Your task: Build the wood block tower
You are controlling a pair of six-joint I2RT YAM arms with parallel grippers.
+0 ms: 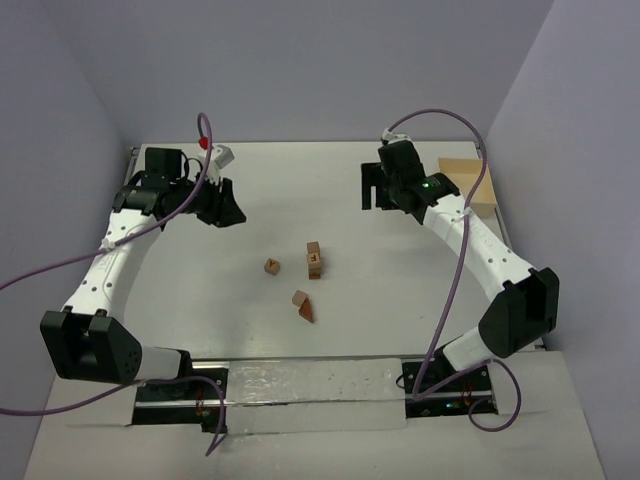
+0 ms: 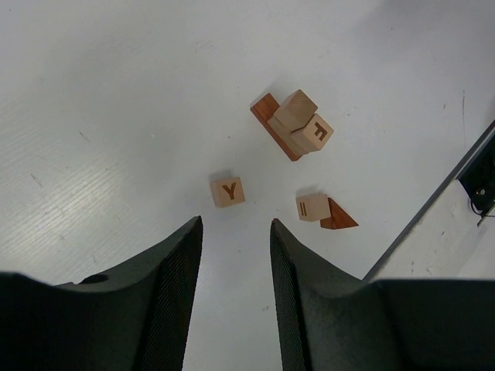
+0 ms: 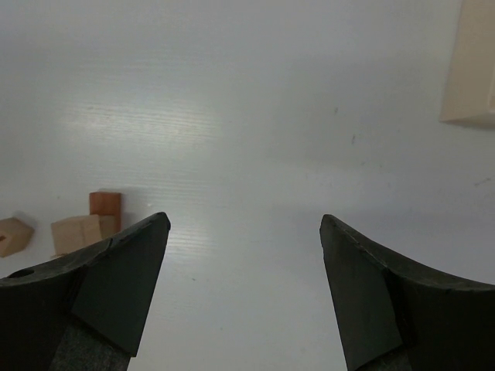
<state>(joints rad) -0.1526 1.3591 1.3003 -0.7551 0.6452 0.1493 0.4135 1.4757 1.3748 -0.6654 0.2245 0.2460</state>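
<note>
The wood block tower (image 1: 314, 258) is only just begun. It stands near the middle of the white table (image 1: 400, 300), between the two arms. It is a short little pile. A plain tan cube (image 2: 296, 109) and a lettered one sit side by side on top. The lettered tan cube (image 2: 315, 133) is on the side nearer the arm bases. A reddish-brown bar (image 2: 269, 124) lies low down, touching the pile. I cannot tell if the tan blocks rest on the bar or only sit next to it. The pile looks a little crooked, not neat.

Three blocks are not on the tower yet. A Y cube (image 2: 228, 191) sits alone on the table, just left of the tower in the top view. Nearer to the arm bases, a marked tan cube (image 2: 312, 207) touches a reddish-brown wedge (image 2: 338, 217). I think these must go up too, so most of the work is left.

The left gripper (image 2: 234, 224) hangs over the far left part of the table, well apart from the blocks. Its fingers are partway apart and hold nothing. The right gripper (image 3: 244, 218) is at the far right. Its fingers are spread wide and it holds nothing too. A light-wood box (image 1: 462, 183) sits at the far right edge, just right of that arm.
</note>
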